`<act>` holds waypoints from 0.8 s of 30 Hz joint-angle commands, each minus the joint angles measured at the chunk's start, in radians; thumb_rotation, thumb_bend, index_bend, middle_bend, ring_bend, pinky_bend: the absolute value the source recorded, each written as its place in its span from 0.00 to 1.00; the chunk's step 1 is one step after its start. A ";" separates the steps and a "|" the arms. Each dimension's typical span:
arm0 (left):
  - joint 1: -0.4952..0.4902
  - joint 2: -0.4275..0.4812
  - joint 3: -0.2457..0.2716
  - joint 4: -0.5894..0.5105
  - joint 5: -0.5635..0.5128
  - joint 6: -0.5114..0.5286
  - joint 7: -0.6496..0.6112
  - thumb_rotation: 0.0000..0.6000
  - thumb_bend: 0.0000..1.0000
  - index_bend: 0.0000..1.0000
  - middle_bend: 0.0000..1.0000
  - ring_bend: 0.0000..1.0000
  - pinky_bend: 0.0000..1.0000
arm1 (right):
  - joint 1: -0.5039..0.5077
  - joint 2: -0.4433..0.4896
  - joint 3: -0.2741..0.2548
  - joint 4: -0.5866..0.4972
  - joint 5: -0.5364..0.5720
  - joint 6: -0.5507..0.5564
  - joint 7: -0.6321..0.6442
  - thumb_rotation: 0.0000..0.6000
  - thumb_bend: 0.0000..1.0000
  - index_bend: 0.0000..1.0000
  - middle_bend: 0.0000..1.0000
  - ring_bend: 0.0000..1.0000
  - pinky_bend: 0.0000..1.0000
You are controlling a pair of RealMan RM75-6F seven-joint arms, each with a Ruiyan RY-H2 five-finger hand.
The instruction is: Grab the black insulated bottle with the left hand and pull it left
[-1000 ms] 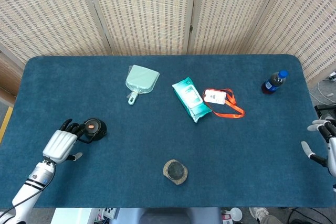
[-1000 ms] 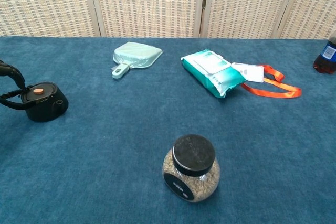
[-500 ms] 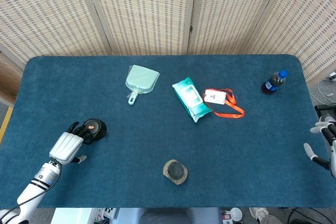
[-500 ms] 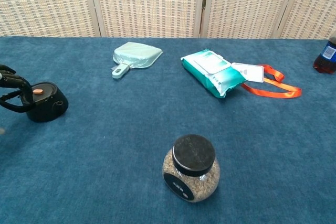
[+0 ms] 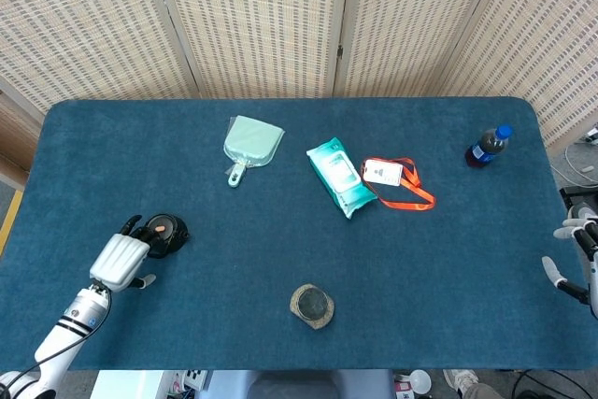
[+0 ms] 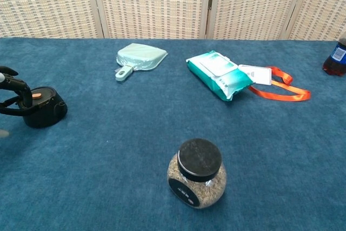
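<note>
The black insulated bottle [image 5: 164, 231] [image 6: 44, 107] stands upright near the table's left side, its lid marked with an orange dot. My left hand [image 5: 122, 255] sits just left of it, its black fingers [image 6: 14, 86] curled around the bottle's left side in a grip. In the chest view only those fingers show at the left edge. My right hand [image 5: 574, 257] hovers at the table's far right edge with its fingers apart, holding nothing; the chest view does not show it.
A glass jar with a black lid [image 5: 311, 305] [image 6: 198, 172] stands front centre. Further back lie a mint dustpan [image 5: 249, 145], a wet-wipes pack [image 5: 337, 175], a badge on an orange lanyard [image 5: 396, 179] and a dark drink bottle [image 5: 487, 146].
The left hand closed in on the black bottle and curled its fingers around it. The bottle has shifted slightly left. The right hand barely moved.
</note>
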 commanded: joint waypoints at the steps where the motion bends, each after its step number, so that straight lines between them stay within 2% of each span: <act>1: -0.002 0.000 0.000 0.007 -0.003 -0.004 -0.005 1.00 0.15 0.39 0.32 0.26 0.05 | 0.000 0.000 0.001 0.000 -0.001 0.000 -0.001 1.00 0.26 0.43 0.34 0.24 0.24; 24: 0.018 -0.011 0.009 -0.020 -0.035 0.000 0.042 1.00 0.15 0.53 0.48 0.40 0.05 | -0.003 0.001 -0.002 -0.002 -0.004 0.000 0.004 1.00 0.26 0.43 0.34 0.24 0.24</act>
